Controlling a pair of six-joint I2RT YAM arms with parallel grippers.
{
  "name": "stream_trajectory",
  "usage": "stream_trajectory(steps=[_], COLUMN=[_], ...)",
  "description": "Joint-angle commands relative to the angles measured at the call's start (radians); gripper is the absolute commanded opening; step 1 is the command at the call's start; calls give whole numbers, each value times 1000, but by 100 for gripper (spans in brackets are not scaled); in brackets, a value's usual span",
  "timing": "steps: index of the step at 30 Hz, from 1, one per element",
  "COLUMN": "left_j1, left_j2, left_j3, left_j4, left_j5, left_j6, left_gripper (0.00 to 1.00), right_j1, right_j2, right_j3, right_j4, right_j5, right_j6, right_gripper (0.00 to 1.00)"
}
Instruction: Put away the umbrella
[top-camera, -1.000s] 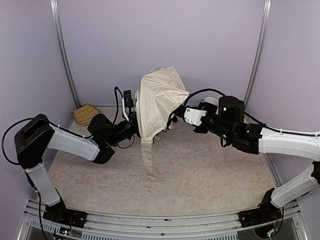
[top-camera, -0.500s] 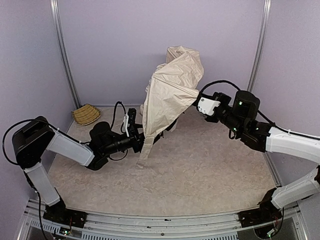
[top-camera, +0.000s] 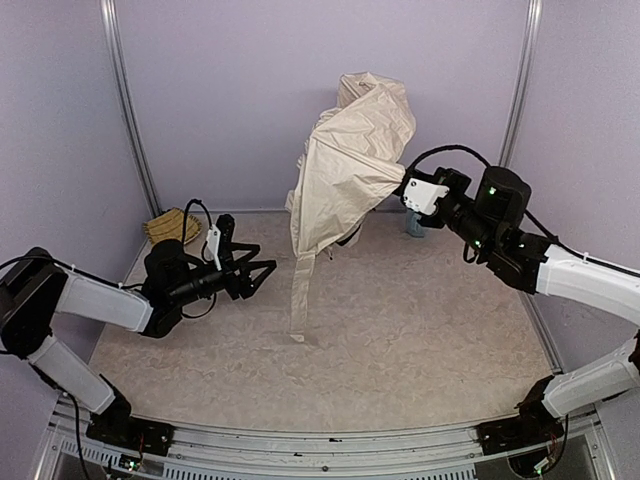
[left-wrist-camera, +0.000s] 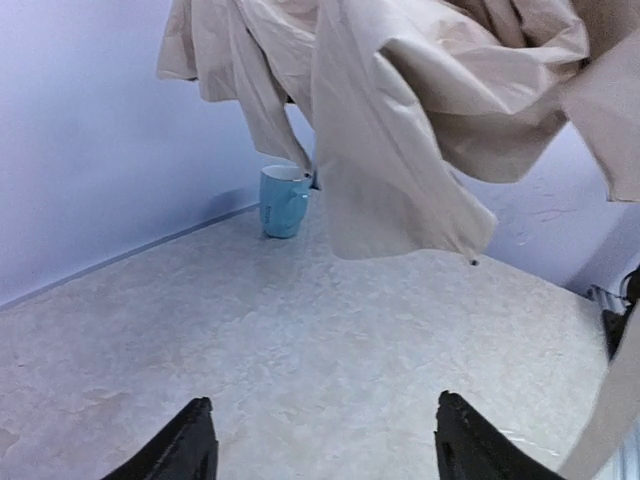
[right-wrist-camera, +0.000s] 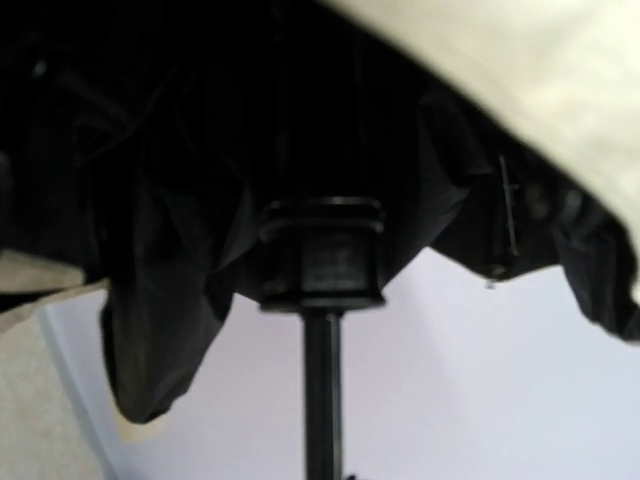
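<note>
The umbrella (top-camera: 350, 160) hangs half-collapsed in mid-air above the back of the table. Its cream canopy droops, and a long fabric strip (top-camera: 300, 295) reaches down to the tabletop. My right gripper (top-camera: 408, 192) is shut on the umbrella at the canopy's lower right edge. The right wrist view looks up the thin black shaft (right-wrist-camera: 322, 390) to the runner (right-wrist-camera: 322, 255) and the dark underside of the canopy; my own fingers are out of frame there. To the left, low over the table, my left gripper (top-camera: 262, 272) is open and holds nothing. In its wrist view the left gripper (left-wrist-camera: 325, 400) faces the hanging umbrella (left-wrist-camera: 400, 130).
A woven straw basket (top-camera: 170, 226) sits in the back left corner. A light blue mug (top-camera: 415, 224) stands by the back wall under the right arm; the left wrist view shows the mug (left-wrist-camera: 284, 200) beneath the canopy. Purple walls close in three sides.
My left gripper let go of the canopy, opened, and pulled back to the left and down. My right arm lifted the umbrella higher and to the right.
</note>
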Motion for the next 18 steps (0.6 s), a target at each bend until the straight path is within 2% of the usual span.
stream_trajectory(steps=[1,3,6,10,12,18], left_j1=[3,-48,-139,-168,-165,-180], left_j2=[-74,-87,-84,-35,-13,56], left_j3=[-17,-18,-9,30,45,118], left_j4=[-8,-19,-73,-100,-97,-216], left_j5=[314,368,358,339,348,356], left_j6=[43,80,171,186,176,232], left_gripper=[69,76,89,91,84,36], right_j1=[-11,-11,-11,-10,-11,-10], right_j2=[-26,-23,-16,-11,-14,-37], right_j3=[72,79,84,91,94,96], right_j4=[46,40,34,17,13,-15], right_j5=[-26,-32,-38,-47,-51,-90], right_j6=[11,14,12,14,21,63], right_gripper=[0,0,0,0,0,0])
